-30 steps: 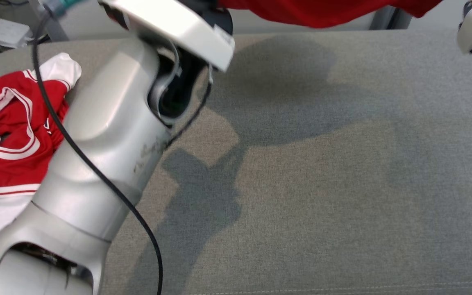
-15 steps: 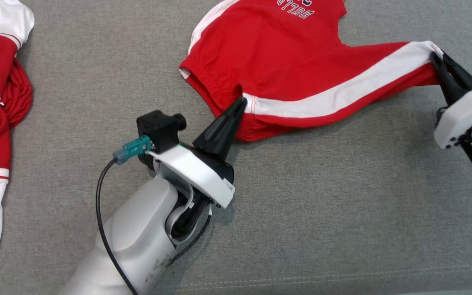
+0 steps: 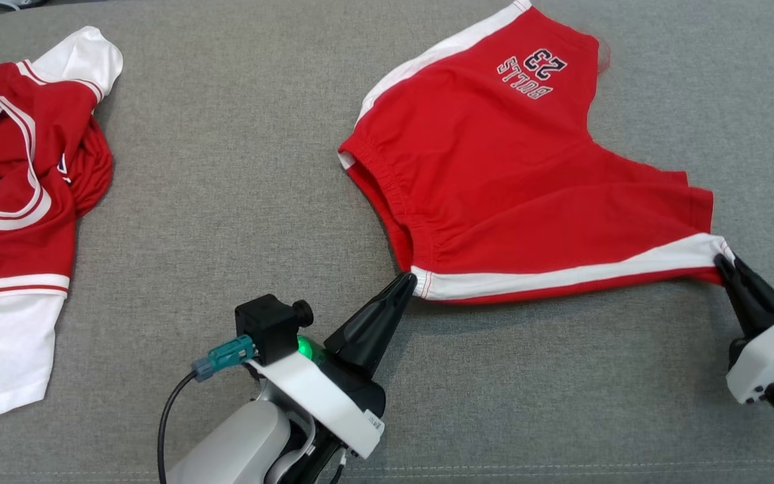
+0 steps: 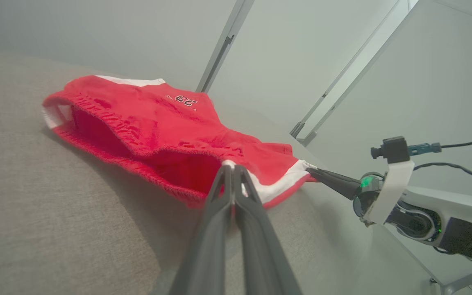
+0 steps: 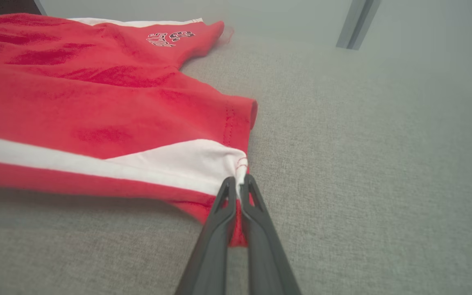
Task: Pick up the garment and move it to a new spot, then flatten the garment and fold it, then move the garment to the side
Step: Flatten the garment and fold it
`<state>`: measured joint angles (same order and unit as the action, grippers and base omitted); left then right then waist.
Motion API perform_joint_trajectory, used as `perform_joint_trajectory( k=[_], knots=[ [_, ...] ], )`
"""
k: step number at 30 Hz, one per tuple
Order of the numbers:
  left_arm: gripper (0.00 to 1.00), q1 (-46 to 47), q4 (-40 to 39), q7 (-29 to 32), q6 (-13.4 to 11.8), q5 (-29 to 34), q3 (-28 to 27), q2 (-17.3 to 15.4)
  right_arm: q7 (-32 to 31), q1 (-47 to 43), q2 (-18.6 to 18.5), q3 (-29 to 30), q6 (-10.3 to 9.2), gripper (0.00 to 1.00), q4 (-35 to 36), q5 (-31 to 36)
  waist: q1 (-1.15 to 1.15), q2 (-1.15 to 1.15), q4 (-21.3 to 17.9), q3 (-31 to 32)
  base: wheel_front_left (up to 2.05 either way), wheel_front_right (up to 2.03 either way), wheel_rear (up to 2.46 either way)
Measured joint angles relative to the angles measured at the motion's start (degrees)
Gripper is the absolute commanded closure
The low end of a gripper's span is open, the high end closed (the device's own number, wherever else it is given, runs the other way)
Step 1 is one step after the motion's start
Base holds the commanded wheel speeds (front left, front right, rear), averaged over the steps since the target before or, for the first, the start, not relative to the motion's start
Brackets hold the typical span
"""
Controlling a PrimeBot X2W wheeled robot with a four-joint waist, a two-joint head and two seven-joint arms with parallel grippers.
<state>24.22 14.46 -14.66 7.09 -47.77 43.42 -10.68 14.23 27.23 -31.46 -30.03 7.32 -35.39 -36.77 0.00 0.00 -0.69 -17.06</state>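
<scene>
1. Both tools are closed on cloth. The left gripper [image 3: 408, 281] pinches the waistband corner of the red shorts [image 3: 494, 188], just where the white side stripe [image 3: 562, 274] begins. The right gripper [image 3: 723, 262] pinches the leg-hem corner at the other end of the same stripe.
2. The red shorts lie spread on the right half of the grey fabric surface [image 3: 226, 168]. The striped side is turned toward the near edge and drawn straight between the two grippers.
3. This striped side is a little raised, with a shadow under it; the rest of the cloth rests on the surface.
4. The elastic waistband [image 3: 394, 202] faces the left edge and gapes slightly.
5. The print "BULLS 23" [image 3: 531, 72] sits on the far leg, upside down in the head view.
6. A red and white jersey [image 3: 17, 222] lies crumpled at the left edge, well apart from the shorts.
</scene>
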Motion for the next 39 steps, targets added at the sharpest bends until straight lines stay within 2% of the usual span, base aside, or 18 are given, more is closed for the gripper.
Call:
perform_joint_trajectory(
  k=[5, 14, 22, 26, 27, 28, 29, 30, 31, 32, 39],
  knots=[
    [1.0, -1.92, 1.77, 0.0, 0.0, -0.11, 1.69, -2.56, 0.0, -5.71, 0.44, 1.45, 0.0, 1.0, 1.71, 0.29, 0.0, 0.0, -0.29, 1.61, 0.0, 0.0, 0.0],
    [1.0, -4.37, 10.18, 0.01, 0.0, -2.0, 5.79, -3.24, -0.1, -12.54, 2.15, 1.94, 0.0, 1.0, 3.3, 1.79, 0.0, 0.0, -0.31, 4.65, 0.0, 0.0, 0.0],
    [1.0, -4.94, 15.05, 0.0, 0.0, -9.77, 14.86, -3.71, -2.65, -16.16, 2.8, 2.97, 0.0, 1.0, 4.75, 2.1, 0.0, 0.0, -0.43, 6.18, 0.0, 0.0, 0.0],
    [1.0, -4.65, 16.82, 0.01, 0.0, -12.57, 17.22, -4.41, -3.55, -17.38, 3.07, 3.44, 0.0, 1.0, 4.86, 2.6, 0.0, 0.0, -0.61, 6.88, 0.0, 0.0, 0.0],
    [1.0, -4.47, 17.15, 0.0, 0.01, -12.88, 17.25, -4.39, -3.72, -17.58, 3.2, 3.6, 0.0, 0.9, 4.83, 2.65, 0.0, 0.0, -0.66, 7.03, 0.0, 0.0, 0.0],
    [1.0, -4.21, 17.48, 0.01, 0.01, -12.95, 17.2, -4.35, -3.72, -17.7, 3.45, 3.81, 0.0, 0.76, 4.85, 2.68, 0.0, 0.0, -0.71, 7.17, 0.0, 0.0, 0.0],
    [0.77, -3.9, 17.79, 0.01, 0.01, -12.95, 17.15, -4.3, -3.72, -17.89, 3.74, 3.97, 0.0, 0.62, 4.86, 2.7, 0.0, 0.0, -0.75, 7.29, 0.0, 0.0, 0.0],
    [0.59, -3.74, 18.13, 0.01, 0.01, -12.95, 16.99, -4.19, -3.72, -18.22, 4.03, 4.15, 0.0, 0.48, 4.86, 2.71, 0.0, 0.0, -0.76, 7.41, 0.0, 0.0, 0.0],
    [0.35, -3.74, 18.94, 0.01, 0.14, -12.94, 16.75, -3.9, -3.72, -18.47, 4.28, 4.35, 0.0, 0.2, 4.85, 2.72, 0.0, 0.0, -0.77, 7.55, 0.0, 0.0, 0.0],
    [0.0, -3.75, 19.87, 0.01, 0.15, -12.93, 16.53, -3.52, -3.71, -18.61, 4.45, 4.79, 0.0, 0.0, 4.86, 2.78, 0.0, 0.0, -0.79, 7.7, 0.0, 0.0, 0.0],
    [0.0, -3.89, 21.27, 0.01, 0.15, -12.94, 12.91, -1.87, -3.64, -19.81, 4.0, 7.66, -0.01, 0.0, 6.49, 3.66, 0.0, 0.0, -0.75, 9.27, 0.0, 0.0, 0.0]
  ],
)
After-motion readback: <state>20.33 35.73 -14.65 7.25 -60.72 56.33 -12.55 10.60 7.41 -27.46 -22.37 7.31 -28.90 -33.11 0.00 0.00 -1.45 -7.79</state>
